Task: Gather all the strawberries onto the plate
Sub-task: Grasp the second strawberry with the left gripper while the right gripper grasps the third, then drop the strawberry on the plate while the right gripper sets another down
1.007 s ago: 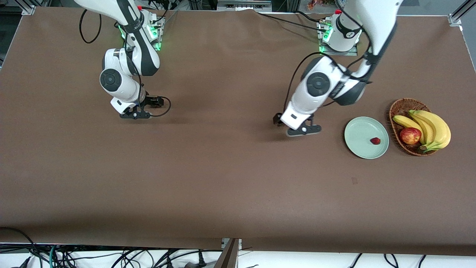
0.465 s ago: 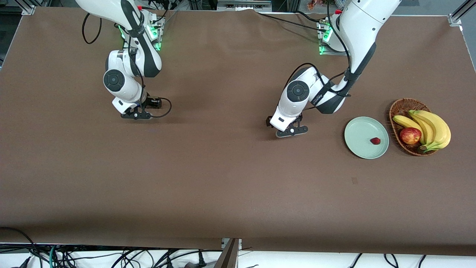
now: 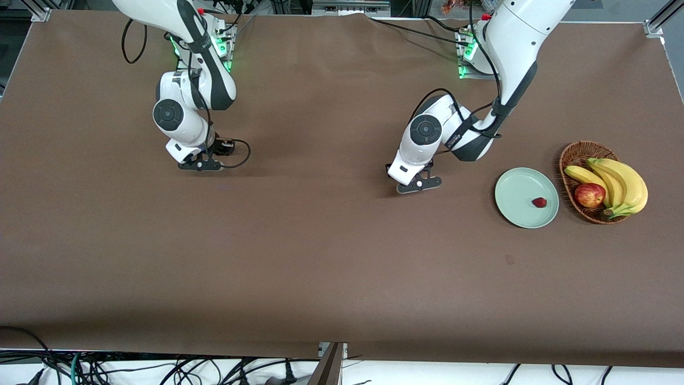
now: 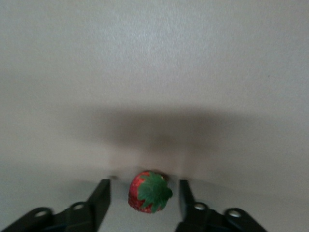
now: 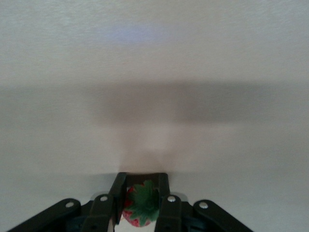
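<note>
Overhead, the front view shows both arms bent low to the brown desk: the right claw toward the picture's left side, the left claw near the middle, well apart from the mint-green plate, which carries one strawberry and sits just beside the wicker basket of bananas and an apple. From the left wrist, a second strawberry lies between the fingers, which stand spread with a gap on each side; I judge they should close square on its body, not the leafy cap, before lifting. From the right wrist, the claw is pinching a third strawberry, fingers pressed to its sides; a straight lift and gentle carry to the plate seems wise. Bare cloth surrounds both, with ample room; cables trail along the desk's near edge.
</note>
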Controlling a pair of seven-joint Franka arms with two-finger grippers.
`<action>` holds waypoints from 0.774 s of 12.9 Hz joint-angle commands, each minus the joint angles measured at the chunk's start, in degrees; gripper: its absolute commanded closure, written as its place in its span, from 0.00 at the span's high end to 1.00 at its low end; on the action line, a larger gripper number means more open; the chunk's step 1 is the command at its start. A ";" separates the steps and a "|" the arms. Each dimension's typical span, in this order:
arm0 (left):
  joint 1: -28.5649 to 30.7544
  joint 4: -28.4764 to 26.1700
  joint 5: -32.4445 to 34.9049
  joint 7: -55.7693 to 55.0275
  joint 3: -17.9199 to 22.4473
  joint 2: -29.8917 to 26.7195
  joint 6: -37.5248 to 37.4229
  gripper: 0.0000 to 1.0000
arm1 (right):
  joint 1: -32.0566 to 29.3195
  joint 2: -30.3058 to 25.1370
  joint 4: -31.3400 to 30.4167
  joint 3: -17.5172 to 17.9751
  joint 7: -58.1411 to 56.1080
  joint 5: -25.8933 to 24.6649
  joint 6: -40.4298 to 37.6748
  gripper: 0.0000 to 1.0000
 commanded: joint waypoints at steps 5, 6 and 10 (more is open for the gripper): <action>5.55 2.69 1.07 2.42 -0.23 -4.45 -4.52 0.14 | 1.39 0.52 8.37 11.73 13.43 8.07 0.16 0.15; 7.75 3.84 0.45 6.02 -0.49 -4.98 -6.98 0.14 | 1.74 2.27 12.58 13.76 18.44 7.98 0.16 0.15; 16.98 7.28 -0.96 17.45 -1.64 -5.95 -11.31 0.14 | 3.40 17.01 36.46 20.97 38.74 7.98 -0.01 0.17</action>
